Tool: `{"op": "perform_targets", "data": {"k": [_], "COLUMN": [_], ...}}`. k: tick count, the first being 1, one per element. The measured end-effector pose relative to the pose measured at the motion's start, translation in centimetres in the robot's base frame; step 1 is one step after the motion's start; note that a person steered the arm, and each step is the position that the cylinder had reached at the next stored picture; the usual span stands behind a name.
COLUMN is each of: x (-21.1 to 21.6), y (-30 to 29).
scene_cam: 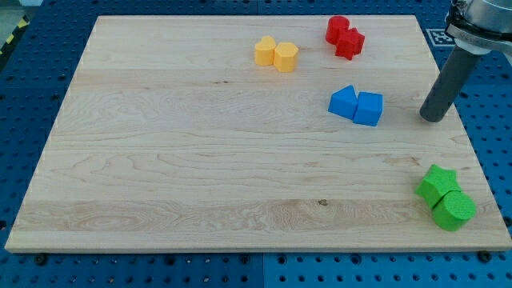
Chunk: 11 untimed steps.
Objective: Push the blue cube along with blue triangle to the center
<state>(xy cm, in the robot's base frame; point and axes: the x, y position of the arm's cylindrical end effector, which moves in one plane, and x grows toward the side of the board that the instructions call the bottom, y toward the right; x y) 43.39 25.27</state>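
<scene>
The blue cube (370, 108) and the blue triangle (343, 102) sit touching side by side on the wooden board (200, 160), right of centre, with the triangle on the view's left. My tip (432, 118) rests on the board to the view's right of the blue cube, apart from it by a clear gap. The dark rod rises from there toward the view's top right corner.
Two yellow blocks (276, 54) touch each other near the view's top, centre. Two red blocks (345, 36) sit at the top right. A green star (437, 183) and a green cylinder (454, 210) sit at the bottom right near the board's edge.
</scene>
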Motion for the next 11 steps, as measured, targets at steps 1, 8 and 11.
{"op": "perform_targets", "data": {"k": [1, 8, 11], "x": [0.0, -1.7, -1.7], "y": [0.0, -13.1, -25.9]}}
